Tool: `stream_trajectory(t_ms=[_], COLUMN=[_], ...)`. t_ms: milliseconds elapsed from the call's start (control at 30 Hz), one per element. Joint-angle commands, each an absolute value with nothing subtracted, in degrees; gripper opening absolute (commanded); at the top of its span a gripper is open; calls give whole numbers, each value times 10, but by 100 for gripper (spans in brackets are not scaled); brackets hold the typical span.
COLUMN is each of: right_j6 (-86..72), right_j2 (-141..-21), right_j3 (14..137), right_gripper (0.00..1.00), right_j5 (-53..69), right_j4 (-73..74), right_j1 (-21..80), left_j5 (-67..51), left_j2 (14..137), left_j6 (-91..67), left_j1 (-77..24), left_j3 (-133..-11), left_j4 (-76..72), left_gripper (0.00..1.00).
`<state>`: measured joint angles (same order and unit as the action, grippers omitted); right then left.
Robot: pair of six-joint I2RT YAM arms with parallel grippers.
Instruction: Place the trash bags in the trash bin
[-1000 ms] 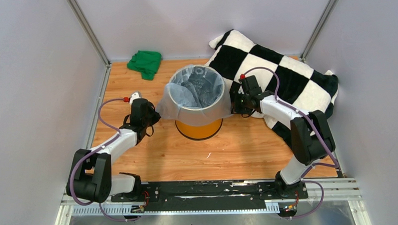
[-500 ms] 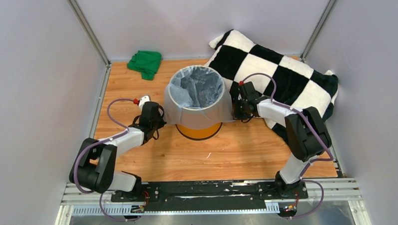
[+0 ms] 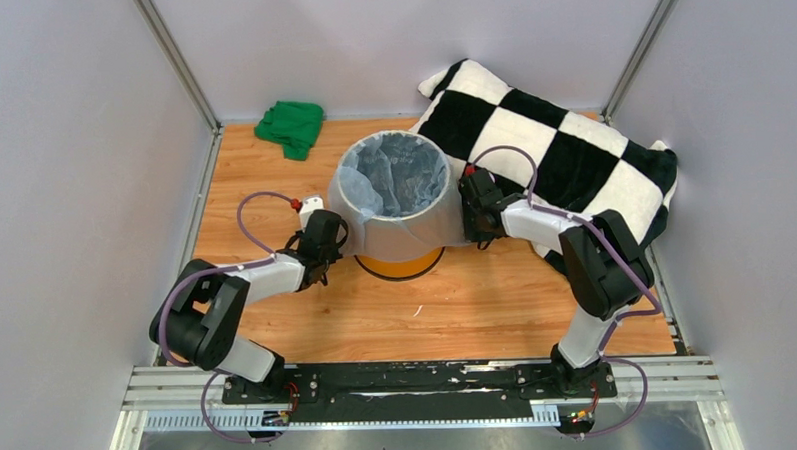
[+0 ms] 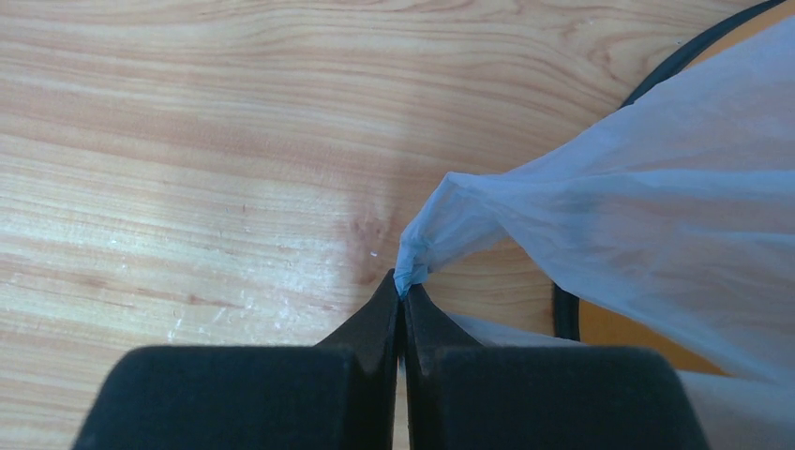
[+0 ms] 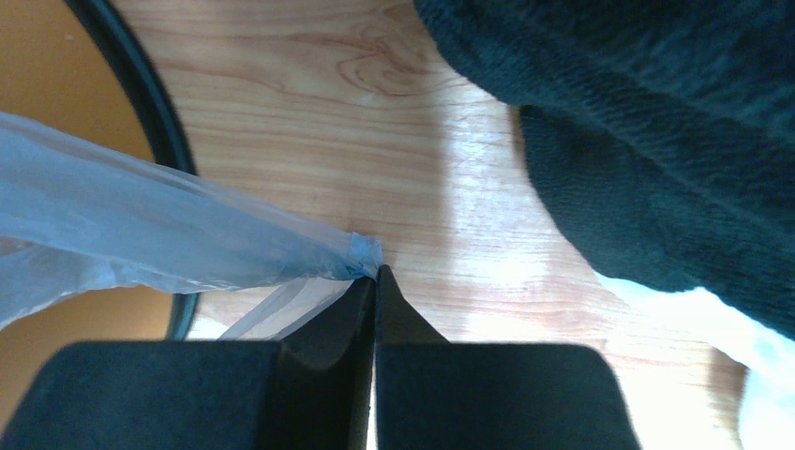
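The orange-yellow trash bin [image 3: 399, 260] stands in the middle of the table. The pale blue-grey trash bag [image 3: 393, 180] lines it, its edge folded down over the rim and outer wall. My left gripper [image 3: 331, 245] is low at the bin's left side, shut on a pinch of the bag's edge [image 4: 417, 267]. My right gripper [image 3: 468, 221] is at the bin's right side, shut on the bag's edge [image 5: 361, 258]. Both wrist views show the bag [image 4: 656, 187] [image 5: 141, 234] pulled taut from the fingertips, with the bin's dark base ring [image 5: 141, 84] beside it.
A black-and-white checkered blanket [image 3: 562, 154] lies at the back right, close behind my right arm; its dark pile shows in the right wrist view [image 5: 656, 122]. A green cloth [image 3: 291, 126] lies at the back left. Grey walls enclose the wooden table [image 3: 477, 302].
Both grippers have moved down and inward toward the bin, drawing the bag's edge lower over the bin's outer wall. Less of the orange wall shows now.
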<state>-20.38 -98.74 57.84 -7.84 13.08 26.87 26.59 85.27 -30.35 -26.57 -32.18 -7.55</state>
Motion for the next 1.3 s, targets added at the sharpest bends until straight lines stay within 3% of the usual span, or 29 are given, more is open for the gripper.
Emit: stream_trajectory(t_ms=[0,433,667,900,1033,1267], right_j6=[-167,-159,-169,-185,-194,-204], right_j2=[-1017,-1080,-1063,-991,-958,-910], right_j3=[595,634,634,627,626,627], right_gripper=[0,0,0,4,9,32], right_j5=[-190,-291,-223,-102,-55,-10], right_j4=[180,231,225,213,214,229], right_j1=[285,307,299,256,237,218], left_j5=[331,420,412,358,338,306], left_j2=[880,946,931,877,851,812], left_j6=[-272,-315,-345,-362,-361,-371], left_j1=[-285,-312,-308,-267,-256,-247], left_j3=[-338,-412,-410,-396,-391,-382], left_j4=[-67,48,65,72,73,81], left_gripper=[0,0,0,8,13,33])
